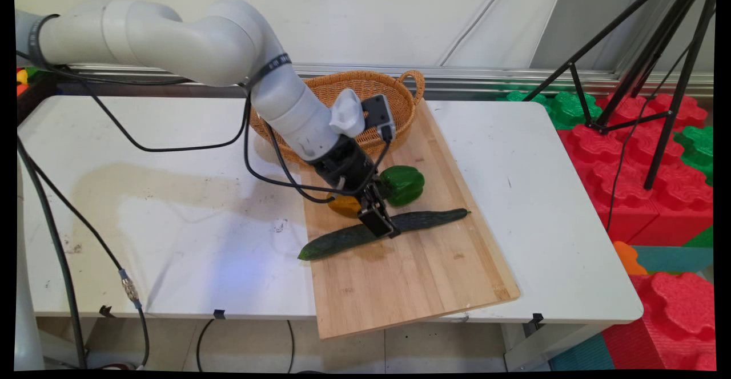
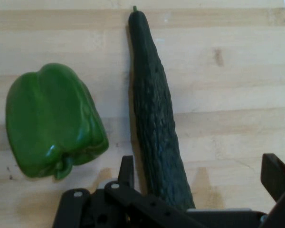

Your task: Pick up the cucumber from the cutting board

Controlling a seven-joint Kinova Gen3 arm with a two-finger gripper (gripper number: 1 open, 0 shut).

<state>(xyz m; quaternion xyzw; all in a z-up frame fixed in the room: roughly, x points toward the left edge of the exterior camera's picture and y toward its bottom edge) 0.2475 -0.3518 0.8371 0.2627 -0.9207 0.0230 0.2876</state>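
Cucumber between open tool fingers

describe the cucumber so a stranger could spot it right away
Find the wooden cutting board on the white table. The cucumber lies across its middle, between the open fingers of the gripper. It is long, thin and dark green, unlike the squat green pepper beside it.
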